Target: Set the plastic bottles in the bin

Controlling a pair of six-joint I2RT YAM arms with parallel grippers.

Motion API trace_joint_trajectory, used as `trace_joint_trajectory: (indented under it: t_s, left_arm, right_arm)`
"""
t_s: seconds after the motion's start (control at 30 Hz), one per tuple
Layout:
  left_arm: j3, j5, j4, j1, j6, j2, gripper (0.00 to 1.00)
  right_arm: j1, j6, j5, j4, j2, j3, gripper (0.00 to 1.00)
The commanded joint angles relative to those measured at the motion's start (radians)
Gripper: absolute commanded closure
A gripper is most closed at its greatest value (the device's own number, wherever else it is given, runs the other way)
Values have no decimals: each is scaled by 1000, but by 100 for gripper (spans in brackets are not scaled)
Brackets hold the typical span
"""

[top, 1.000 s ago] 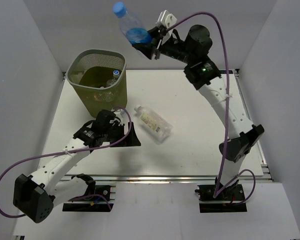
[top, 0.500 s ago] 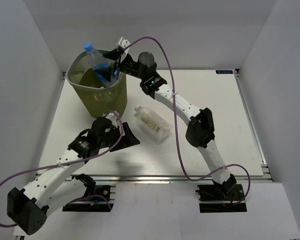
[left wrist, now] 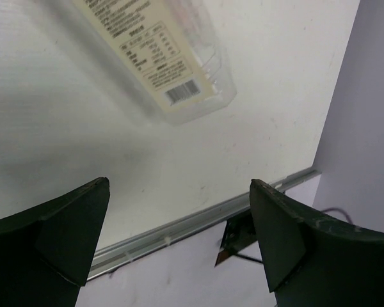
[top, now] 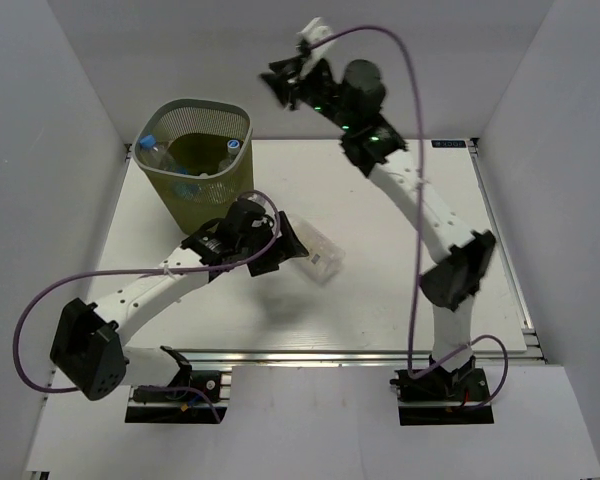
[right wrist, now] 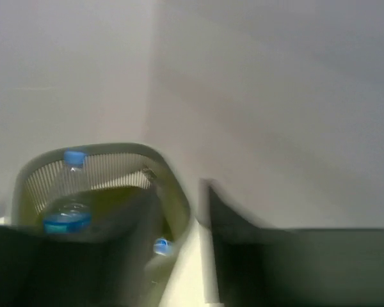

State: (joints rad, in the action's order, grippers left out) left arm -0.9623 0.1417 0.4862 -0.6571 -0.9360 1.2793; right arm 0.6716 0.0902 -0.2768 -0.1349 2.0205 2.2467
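The right gripper [top: 288,85] has swung up and away from the olive-green mesh bin [top: 205,200], and the clear blue-labelled plastic bottle [top: 158,152] it carried now lies inside. A gap shows between its jaws, with nothing in it.

The left gripper [left wrist: 179,185] has moved to the clear cream-labelled bottle [left wrist: 160,57] on the white table [top: 400,250]. Its jaws are spread fully and the bottle is just ahead of them, not yet between them. This looks like the last bottle outside the bin.

From overhead the gripper covers part of that bottle, and its cap end is cut off in the left wrist view. In the right wrist view the gripper's fingers are badly blurred, but two blue-capped bottles can be seen in the bin.
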Motion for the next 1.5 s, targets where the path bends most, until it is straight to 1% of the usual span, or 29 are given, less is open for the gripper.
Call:
trace_joint_trajectory:
  t_s: [0.0, 0.03, 0.07, 0.1, 0.13, 0.17, 0.2, 0.27, 0.3, 0.33, 0.4, 0.43, 0.47, 0.57, 0.6, 0.7, 0.83, 0.97, 1.17, 1.47]
  left_arm:
    - [-79, -140, 41, -39, -102, 40, 0]
    - [-101, -161, 41, -48, -139, 49, 0]
    - [-116, -184, 51, -62, -156, 64, 0]
    - [-139, -227, 98, -62, -170, 87, 0]
    - [-204, -246, 130, -74, -170, 147, 0]
    - [-242, -261, 171, -88, -182, 181, 0]
    - [-274, -286, 237, -88, -191, 214, 0]
    - [-305, -286, 224, -113, -202, 259, 0]
    - [-305, -286, 206, -113, -211, 282, 0]
    - [-290, -297, 160, -124, -211, 293, 0]
    - [-289, -316, 151, -133, -241, 333, 0]
    - [-305, -333, 167, -142, -251, 350, 0]
    - [-315, -344, 176, -153, -262, 365, 0]
    - [-328, -366, 183, -162, -274, 387, 0]
    - [-308, -376, 183, -173, -290, 387, 0]
    - [-256, -399, 100, -173, -302, 376, 0]
    - [-245, -399, 43, -184, -311, 365, 0]
    - [-187, -399, -47, -194, -311, 305, 0]
    - [-151, -409, -72, -194, -333, 285, 0]
    - [-151, -445, -98, -194, -373, 370, 0]
  right_arm:
    - [-111, 48, 148, 301, -217, -174, 74]
    - [-128, 43, 155, 320, -250, -230, 97]
    - [-173, 51, 156, 349, -282, -287, 100]
    - [-211, 55, 150, 366, -345, -393, 100]
    - [-255, 48, 142, 388, -408, -494, 89]
    - [-274, 49, 105, 389, -466, -583, 80]
    - [-330, 49, 87, 396, -494, -620, 70]
    - [-357, 48, 59, 408, -587, -750, 57]
    - [-397, 45, 36, 408, -607, -781, 55]
    - [-406, 31, 15, 405, -661, -852, 54]
    - [-443, 20, -22, 406, -681, -897, 54]
    - [-449, 11, -41, 406, -693, -912, 52]
    - [-464, 5, -48, 408, -718, -956, 52]
    - [-501, -3, -81, 403, -746, -999, 52]
    - [-506, -4, -87, 405, -752, -1013, 52]
    - [-530, -6, -128, 406, -758, -1036, 52]
    - [-550, -10, -170, 414, -763, -1062, 52]
    - [-563, -7, -185, 422, -770, -1096, 52]
    - [-567, -13, -200, 422, -770, -1122, 50]
    - [-584, 0, -216, 434, -787, -1151, 49]
